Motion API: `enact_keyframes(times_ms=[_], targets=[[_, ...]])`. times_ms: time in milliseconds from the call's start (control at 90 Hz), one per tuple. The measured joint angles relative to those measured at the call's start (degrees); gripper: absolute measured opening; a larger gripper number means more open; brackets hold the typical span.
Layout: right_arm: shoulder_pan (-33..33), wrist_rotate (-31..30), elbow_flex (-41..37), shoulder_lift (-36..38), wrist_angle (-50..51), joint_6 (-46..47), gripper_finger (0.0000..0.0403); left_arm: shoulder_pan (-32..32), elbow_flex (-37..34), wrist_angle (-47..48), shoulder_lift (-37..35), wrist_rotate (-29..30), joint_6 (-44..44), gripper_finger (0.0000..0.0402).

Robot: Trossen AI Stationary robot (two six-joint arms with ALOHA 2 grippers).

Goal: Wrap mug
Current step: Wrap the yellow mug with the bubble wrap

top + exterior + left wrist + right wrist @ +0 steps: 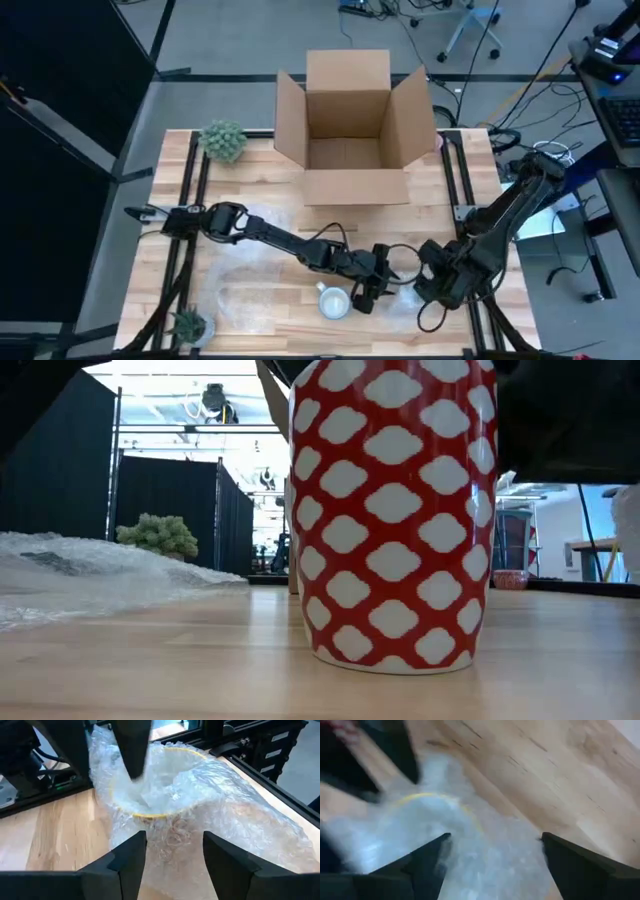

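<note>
Down at the lower centre of the high view, both dark arms meet over a crumpled sheet of clear bubble wrap (405,292) on the pale wooden surface (270,200). The left gripper (372,290) reaches in from the left with its jaws spread apart and holding nothing; in its wrist view the two fingers straddle a wrapped mug with a yellow rim (160,785), which lies bundled in the plastic. The right gripper (432,283) hangs just beside it, jaws likewise parted, the same yellow rim showing between its fingers. A red mug with a white lattice pattern lies just left of the bundle, unwrapped. It stands close to the low camera. A second loose sheet of bubble wrap (245,290) lies toward the lower left, and an open cardboard box (350,130) waits at the upper centre.

The wrap looks only loosely gathered, so the step in hand is probably closing it. Doing that well likely means one gripper pinning the bundle while the other pinches a free edge, not the rim, and draws it snugly across.
</note>
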State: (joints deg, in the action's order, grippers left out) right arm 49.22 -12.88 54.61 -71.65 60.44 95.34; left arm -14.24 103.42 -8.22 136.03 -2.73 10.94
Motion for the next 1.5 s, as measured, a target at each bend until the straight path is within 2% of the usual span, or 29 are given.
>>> enact_keyframes(times_ms=[178, 333, 611, 867, 978, 1133, 1211, 1500], targets=[[0.01, -0.25, 0.29, 3.71, 0.12, -0.19, 0.0293, 0.01, 0.0, -0.06, 0.0, 0.03, 0.15, 0.018], [0.01, -0.87, 0.29, 2.77, 4.97, 2.14, 0.0293, 0.0, 0.02, -0.13, 0.0, 0.03, 0.35, 0.018], [0.01, -0.63, -1.15, -5.95, 0.18, -1.22, 0.0293, 0.0, 0.05, -0.26, -0.02, 0.03, 0.37, 0.018], [0.02, -1.48, -1.6, -18.01, -0.92, -1.6, 0.0293, -0.02, 0.09, -0.38, -0.13, 0.05, 0.39, 0.018], [0.01, -0.65, -1.32, -19.81, -1.29, -1.54, 0.0293, -0.04, 0.09, -0.34, -0.13, 0.05, 0.39, 0.018], [-0.03, 0.99, -1.14, -16.52, 0.02, -2.92, 0.0293, -0.02, 0.09, -0.39, -0.13, 0.05, 0.38, 0.018], [-0.01, 2.07, -0.18, -13.09, 3.74, -3.29, 0.0293, -0.02, 0.09, -0.38, -0.13, 0.06, 0.39, 0.018], [0.01, 1.28, 6.32, -2.51, 11.81, -3.32, 0.0293, -0.02, 0.13, -0.36, -0.13, 0.03, 0.39, 0.018]])
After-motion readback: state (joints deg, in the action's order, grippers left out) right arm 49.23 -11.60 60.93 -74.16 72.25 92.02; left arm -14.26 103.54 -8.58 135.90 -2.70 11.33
